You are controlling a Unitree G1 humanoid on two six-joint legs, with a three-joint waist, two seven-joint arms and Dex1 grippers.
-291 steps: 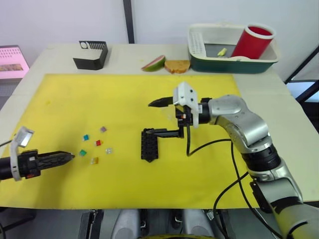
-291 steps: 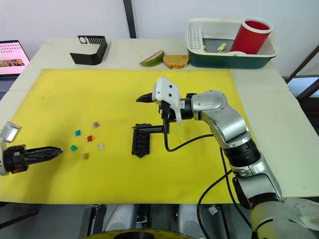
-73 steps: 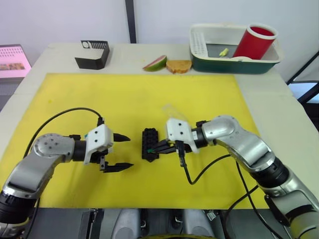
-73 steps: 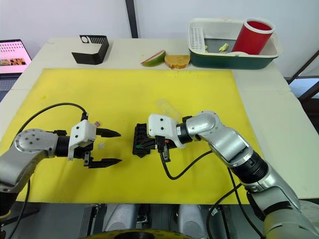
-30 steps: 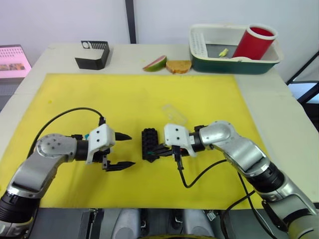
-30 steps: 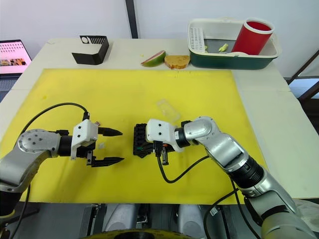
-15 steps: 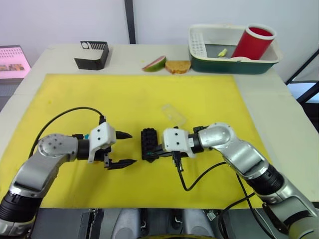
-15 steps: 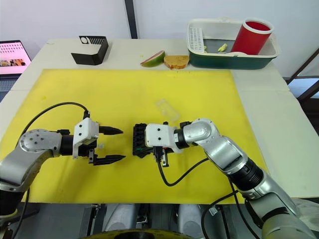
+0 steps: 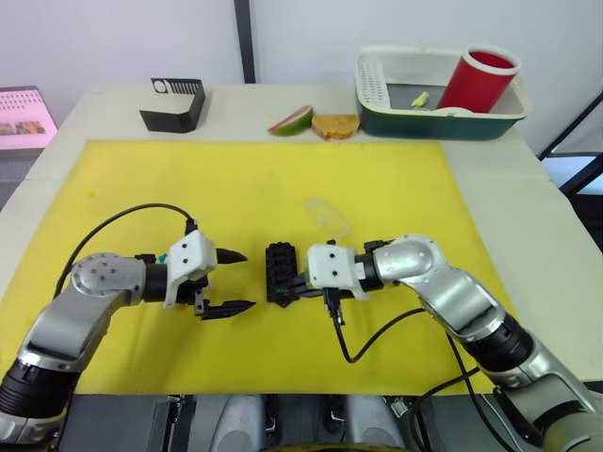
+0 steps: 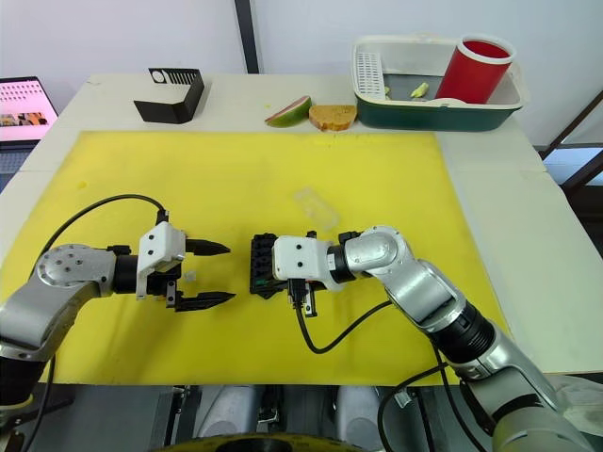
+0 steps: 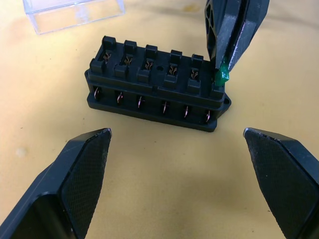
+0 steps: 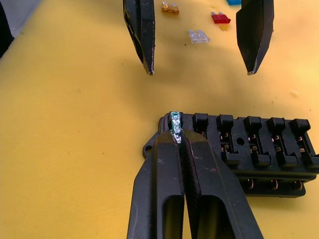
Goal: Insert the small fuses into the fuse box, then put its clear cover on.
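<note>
Here, the right pincer [image 12: 175,135] pinched a green fuse [image 12: 175,124] between its pressed-together fingers, holding it at the end slot of the fuse box [image 9: 279,274]. The black box sat on a yellow mat [image 9: 396,188], a little toward the table's front edge from the mat's middle. The left pincer [image 9: 232,281] hovered just beside the box, fingers spread wide and holding nothing.

To do this step well, the fuse's blades would likely need to line up squarely over the slot's metal contacts before pressing straight down; a tilted push could jam the fuse or shove the light box along the mat. The spread left pincer looked placed to steady the box if needed.

The remaining fuses [image 12: 200,36], clear, red and orange among them, lay on the mat beyond the left pincer. The clear cover [image 9: 327,216] rested on the mat near the box, toward the table's far edge.

The mat covered most of a pale table [image 9: 528,188]. Along the far edge stood a black angled stand [image 9: 173,104], a fruit slice [image 9: 290,120], a piece of bread [image 9: 336,125], and a dish rack [image 9: 438,118] holding a red cup [image 9: 478,77].
</note>
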